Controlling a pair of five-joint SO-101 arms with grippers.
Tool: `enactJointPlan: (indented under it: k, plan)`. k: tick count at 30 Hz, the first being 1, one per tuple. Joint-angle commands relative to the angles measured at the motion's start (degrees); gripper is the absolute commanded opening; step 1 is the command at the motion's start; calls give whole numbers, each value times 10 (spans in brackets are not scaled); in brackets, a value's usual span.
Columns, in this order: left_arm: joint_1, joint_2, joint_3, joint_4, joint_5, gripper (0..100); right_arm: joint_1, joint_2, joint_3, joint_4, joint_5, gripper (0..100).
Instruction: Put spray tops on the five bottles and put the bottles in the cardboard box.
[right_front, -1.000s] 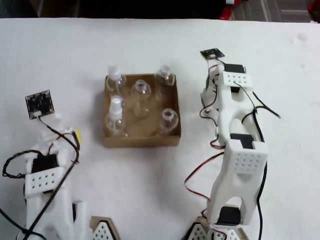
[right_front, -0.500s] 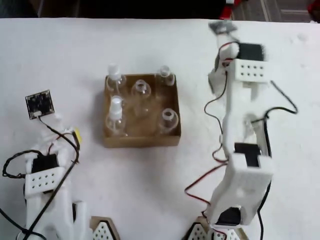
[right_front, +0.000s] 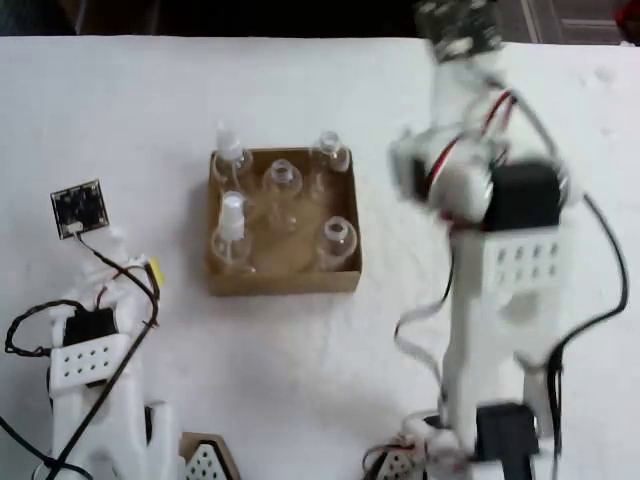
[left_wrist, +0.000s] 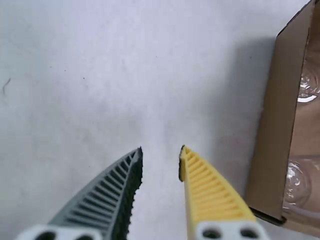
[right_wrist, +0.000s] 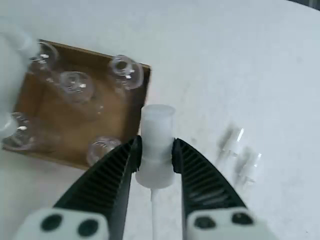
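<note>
Five bottles are sitting in the box already, so the boxing half looks sorted and it's really just capping left. Two of them, on the side nearest the left arm, have tops on, and the other three still have bare necks. The right gripper has its black jaws pinched around the collar of a top, with the thin tube trailing back between the fingers. It hangs above the table just off the box's edge. Gripping it by the middle probably leaves the head free and keeps it from twisting on the way to a neck. Two spare tops lie side by side on the table, well clear of the box, presumably parked there so they're easy to grab next. The left gripper hovers low beside the box wall, jaws slightly spread with nothing between them. Best guess is it's waiting there to steady the box or a bottle. Lining that tube up with an open neck looks like the fiddly bit.
</note>
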Motion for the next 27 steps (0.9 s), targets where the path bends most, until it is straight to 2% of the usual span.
enactJointPlan:
  k: [1, 7, 16, 21, 27]
  plan:
    - [7, -7, -2, -13, -4, 120, -64, -113, 67, -87, -31, 16]
    - [7, -7, -2, -13, -4, 120, -115, -202, 222, -310, -31, 16]
    - [7, -7, -2, -13, -4, 120, -140, -102, 317, -662, -31, 16]
    - [7, -7, -2, -14, -5, 120, -146, 11, 292, -756, -31, 16]
    - [7, -7, -2, -17, -5, 120, -148, 98, 225, -766, -34, 16]
